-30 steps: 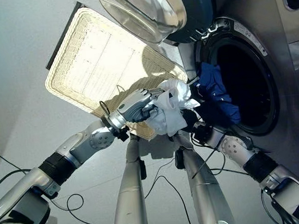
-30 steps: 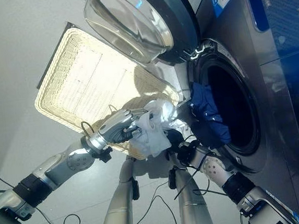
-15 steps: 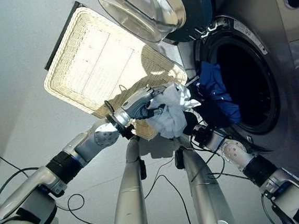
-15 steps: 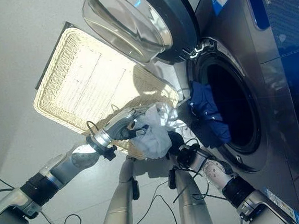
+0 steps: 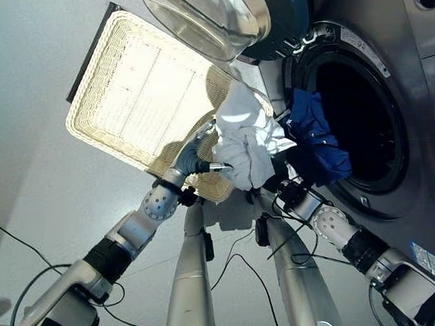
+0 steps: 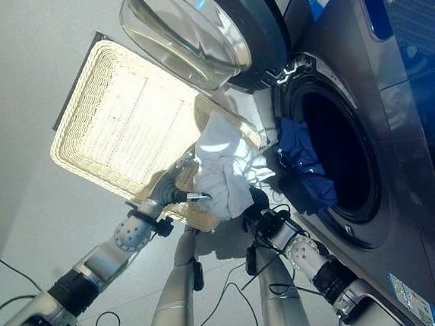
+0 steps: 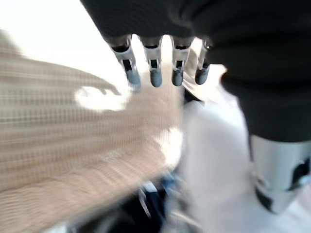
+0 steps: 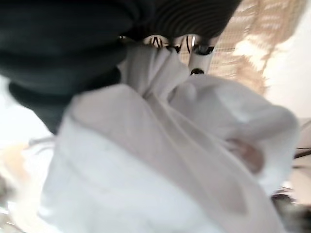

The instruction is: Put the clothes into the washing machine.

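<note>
A crumpled white cloth [image 5: 247, 134] hangs in front of the washing machine's round opening [image 5: 358, 112], over the near corner of the wicker basket [image 5: 142, 86]. In the right wrist view the white cloth [image 8: 160, 155] bunches up at the fingers of my right hand [image 8: 73, 39], which is shut on it. That right hand [image 5: 284, 181] sits just below the cloth. My left hand [image 5: 195, 156] is beside the cloth over the basket's edge, its fingers [image 7: 153, 73] straight and holding nothing. A blue garment [image 5: 314, 135] droops over the lower rim of the opening.
The washer's door [image 5: 219, 10] with its glass bowl stands swung open above the basket. The flat wicker basket lies on the pale floor to the left of the machine. The steel front of the machine [image 6: 400, 155] fills the right side.
My left hand has let go of the white cloth and straightened its fingers. The cloth has spread farther over the basket, now carried by the right hand.
</note>
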You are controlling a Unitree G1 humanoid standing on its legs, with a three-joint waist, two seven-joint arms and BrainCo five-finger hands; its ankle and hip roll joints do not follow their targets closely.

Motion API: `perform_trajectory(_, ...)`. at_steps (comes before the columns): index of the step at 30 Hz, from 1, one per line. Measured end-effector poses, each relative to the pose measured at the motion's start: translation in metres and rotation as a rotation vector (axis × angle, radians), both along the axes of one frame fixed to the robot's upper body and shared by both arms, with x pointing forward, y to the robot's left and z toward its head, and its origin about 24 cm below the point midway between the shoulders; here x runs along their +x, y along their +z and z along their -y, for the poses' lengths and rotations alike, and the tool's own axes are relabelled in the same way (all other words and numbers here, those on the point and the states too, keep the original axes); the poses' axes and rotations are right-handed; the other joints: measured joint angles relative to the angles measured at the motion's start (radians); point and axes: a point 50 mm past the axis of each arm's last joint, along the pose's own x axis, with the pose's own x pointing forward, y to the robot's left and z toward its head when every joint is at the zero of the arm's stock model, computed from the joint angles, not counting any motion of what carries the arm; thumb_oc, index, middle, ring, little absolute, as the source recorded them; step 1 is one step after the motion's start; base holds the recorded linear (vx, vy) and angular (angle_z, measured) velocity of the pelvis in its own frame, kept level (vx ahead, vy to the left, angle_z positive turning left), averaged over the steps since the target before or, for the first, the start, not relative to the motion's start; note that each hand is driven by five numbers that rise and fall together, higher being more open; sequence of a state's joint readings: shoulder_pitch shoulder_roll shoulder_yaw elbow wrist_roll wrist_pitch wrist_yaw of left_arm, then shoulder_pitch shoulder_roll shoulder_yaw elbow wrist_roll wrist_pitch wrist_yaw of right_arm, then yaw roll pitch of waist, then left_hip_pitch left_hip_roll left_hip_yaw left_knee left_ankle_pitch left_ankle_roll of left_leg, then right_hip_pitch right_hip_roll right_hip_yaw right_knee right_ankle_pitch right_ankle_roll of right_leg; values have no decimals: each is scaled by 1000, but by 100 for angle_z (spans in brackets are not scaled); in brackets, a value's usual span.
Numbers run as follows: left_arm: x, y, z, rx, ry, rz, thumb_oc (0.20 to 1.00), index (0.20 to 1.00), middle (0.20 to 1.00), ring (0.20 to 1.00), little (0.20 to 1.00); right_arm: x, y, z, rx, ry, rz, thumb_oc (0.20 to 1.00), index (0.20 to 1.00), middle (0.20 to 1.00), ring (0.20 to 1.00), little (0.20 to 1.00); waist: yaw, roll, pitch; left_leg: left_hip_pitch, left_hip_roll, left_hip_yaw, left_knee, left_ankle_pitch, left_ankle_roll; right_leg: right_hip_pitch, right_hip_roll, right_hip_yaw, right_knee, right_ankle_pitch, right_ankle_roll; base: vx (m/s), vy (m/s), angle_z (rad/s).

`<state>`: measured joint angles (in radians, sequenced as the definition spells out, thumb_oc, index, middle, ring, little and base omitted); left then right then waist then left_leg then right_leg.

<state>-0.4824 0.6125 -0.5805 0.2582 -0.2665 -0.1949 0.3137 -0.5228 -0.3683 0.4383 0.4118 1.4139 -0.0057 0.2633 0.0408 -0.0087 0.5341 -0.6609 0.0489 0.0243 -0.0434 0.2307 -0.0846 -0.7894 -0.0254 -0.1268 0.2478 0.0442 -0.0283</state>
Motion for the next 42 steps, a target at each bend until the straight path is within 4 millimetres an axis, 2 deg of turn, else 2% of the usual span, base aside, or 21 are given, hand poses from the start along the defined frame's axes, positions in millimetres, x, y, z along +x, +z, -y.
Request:
perform_trajectory(3, -8, -12, -27, -170, 168, -29, 1000, 1000, 1000, 1000, 1000, 9, 5, 16, 36, -93, -1, 200, 200, 200, 200, 200, 14, 2, 0, 0, -1, -1, 0, 2, 2, 2, -3, -6, 2, 0, 0, -5, -23, 5)
perform_trajectory(5, -10, -11, -35, -253, 226, -7, 1000, 1000, 1000, 1000, 1000, 12, 7, 28, 74, -162, -10, 200, 200, 200, 200, 200, 28, 11, 1, 0, -3, -2, 1, 5, 5, 4, -7, -11, 5, 0, 0, -1, -12, 8)
perform_trajectory(11, -10, -4, -45, -467, 302, 41, 1000, 1000, 1000, 1000, 1000, 20, 10, 58, 253, -348, -57, 200, 200, 200, 200, 200, 29, 53, 3, 17, -13, -7, 0, 8, 9, 22, -18, -16, 9, 0, 4, 1, 1, 4)
perform_trajectory(15, -10, 2, -57, -514, 336, 58, 1000, 1000, 1000, 1000, 1000, 21, 16, 82, 415, -468, -71, 200, 200, 200, 200, 200, 28, 55, 3, 22, -13, 1, 0, 9, 11, 23, -18, -9, 11, 1, 6, 10, 3, -3)
perform_trajectory(17, -10, 3, -59, -521, 339, 62, 1000, 1000, 1000, 1000, 1000, 19, 20, 104, 526, -576, -74, 200, 200, 200, 200, 200, 26, 55, 3, 22, -12, 4, 0, 10, 12, 23, -16, -4, 6, 4, 8, 27, -12, -5)
perform_trajectory(18, -11, 2, -61, -522, 345, 60, 1000, 1000, 1000, 1000, 1000, 17, 23, 122, 612, -678, -75, 200, 200, 200, 200, 200, 25, 55, 3, 22, -11, 6, -1, 10, 12, 25, -13, -2, 0, 7, 8, 30, -14, -5)
perform_trajectory(19, -12, 1, -62, -521, 347, 58, 1000, 1000, 1000, 1000, 1000, 15, 24, 132, 647, -729, -75, 200, 200, 200, 200, 200, 24, 55, 3, 23, -11, 7, -1, 10, 12, 26, -13, -1, -2, 8, 9, 40, -7, -6)
perform_trajectory(20, -14, -2, -65, -519, 351, 52, 1000, 1000, 1000, 1000, 1000, 8, 29, 158, 742, -859, -66, 200, 200, 200, 200, 200, 26, 56, 3, 24, -10, 11, -1, 9, 11, 28, -11, 5, -10, 12, 9, 5, 7, -6)
perform_trajectory(21, -15, -4, -66, -518, 354, 46, 1000, 1000, 1000, 1000, 1000, 5, 31, 168, 795, -923, -57, 200, 200, 200, 200, 200, 27, 56, 3, 24, -10, 16, -2, 9, 11, 30, -11, 5, -15, 15, 9, 34, 28, -12)
perform_trajectory(22, -18, -11, -69, -512, 354, 17, 1000, 1000, 1000, 1000, 1000, -3, 39, 193, 946, -1098, -32, 200, 200, 200, 200, 200, 30, 61, 6, 31, -10, 27, -3, 9, 12, 40, -9, 14, -32, 31, 8, 32, 34, -13)
perform_trajectory(24, -21, -17, -68, -524, 347, -10, 1000, 1000, 1000, 1000, 1000, -5, 43, 198, 1037, -1233, -37, 200, 200, 200, 200, 200, 34, 83, 9, 40, -12, 28, -9, 8, 14, 53, -9, 17, -50, 38, 14, 22, 19, -6)
perform_trajectory(27, -24, -17, -70, -492, 324, -30, 1000, 1000, 1000, 1000, 1000, -24, 44, 212, 1094, -1541, -149, 200, 200, 200, 200, 200, 55, 94, 11, 44, -21, 32, -17, 8, 17, 54, -12, 30, -64, 53, 18, 0, -7, -5)
perform_trajectory(29, -24, -16, -69, -492, 320, -33, 1000, 1000, 1000, 1000, 1000, -30, 46, 214, 1062, -1621, -207, 200, 200, 200, 200, 200, 59, 94, 11, 43, -24, 34, -22, 8, 17, 55, -14, 37, -78, 61, 23, -1, -7, -8)
perform_trajectory(31, -23, -18, -67, -515, 318, -57, 1000, 1000, 1000, 1000, 1000, -31, 58, 210, 1015, -1688, -284, 849, 849, 849, 849, 849, 53, 94, 11, 43, -32, 44, -26, 9, 19, 54, -21, 47, -87, 68, 31, 6, -20, -9)
perform_trajectory(32, -22, -20, -63, -512, 306, -73, 1000, 1000, 1000, 1000, 1000, -31, 64, 206, 1014, -1708, -321, 1000, 1000, 1000, 1000, 1000, 51, 94, 11, 43, -36, 48, -27, 9, 19, 54, -23, 54, -95, 73, 35, 34, -20, -9)
perform_trajectory(34, -22, -22, -62, -506, 302, -86, 1000, 1000, 1000, 1000, 1000, -28, 65, 202, 1056, -1654, -322, 1000, 1000, 1000, 1000, 1000, 44, 94, 11, 43, -38, 49, -28, 9, 19, 55, -24, 54, -97, 73, 35, 20, -12, -4)
perform_trajectory(35, -21, -25, -60, -494, 292, -104, 1000, 1000, 1000, 1000, 1000, -17, 61, 199, 1175, -1498, -282, 1000, 1000, 1000, 1000, 1000, 33, 94, 11, 53, -37, 47, -33, 9, 19, 70, -26, 47, -107, 74, 34, -8, -24, 7)
perform_trajectory(38, -21, -29, -55, -483, 271, -128, 1000, 1000, 1000, 1000, 1000, -2, 68, 182, 1374, -1251, -209, 1000, 1000, 1000, 1000, 1000, 25, 94, 11, 69, -35, 46, -36, 9, 19, 87, -27, 35, -114, 74, 34, 6, -14, 1)
perform_trajectory(42, -22, -30, -53, -480, 269, -138, 1000, 1000, 1000, 1000, 1000, -3, 68, 164, 1315, -1173, -66, 1000, 1000, 1000, 1000, 1000, 13, 95, 11, 70, -33, 46, -36, 9, 19, 89, -24, 34, -114, 74, 33, 10, 1, -1)
